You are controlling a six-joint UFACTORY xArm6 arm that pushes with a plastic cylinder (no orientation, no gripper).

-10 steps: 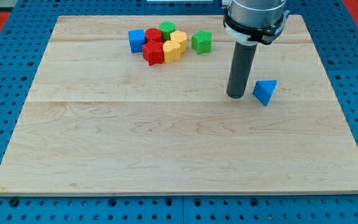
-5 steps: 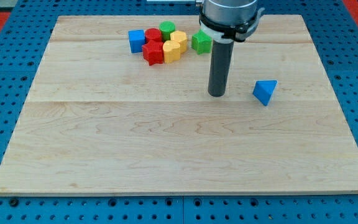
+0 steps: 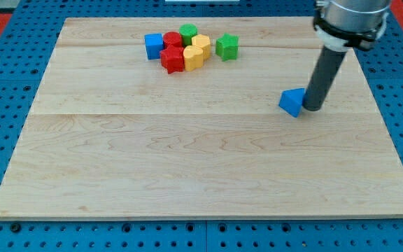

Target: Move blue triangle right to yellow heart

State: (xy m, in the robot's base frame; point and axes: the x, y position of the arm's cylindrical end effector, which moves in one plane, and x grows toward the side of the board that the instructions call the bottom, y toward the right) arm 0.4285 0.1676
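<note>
The blue triangle point(image 3: 292, 102) lies on the wooden board point(image 3: 187, 161) at the view's right of centre. My tip point(image 3: 312, 108) stands right against the triangle's right side, touching it or nearly so. Two yellow blocks point(image 3: 196, 52) sit together in a cluster near the view's top. One of them is the yellow heart, but their shapes are too small to tell apart. The cluster is far to the upper left of the triangle.
The cluster also holds a blue cube point(image 3: 153, 46), two red blocks point(image 3: 173, 59), and a green block point(image 3: 188, 31) at the top. A green star-like block point(image 3: 227, 47) stands just right of the cluster. A blue pegboard point(image 3: 5, 84) surrounds the board.
My tip was left of the blue triangle, moved further left, then swung round to its right side. The triangle has shifted slightly left.
</note>
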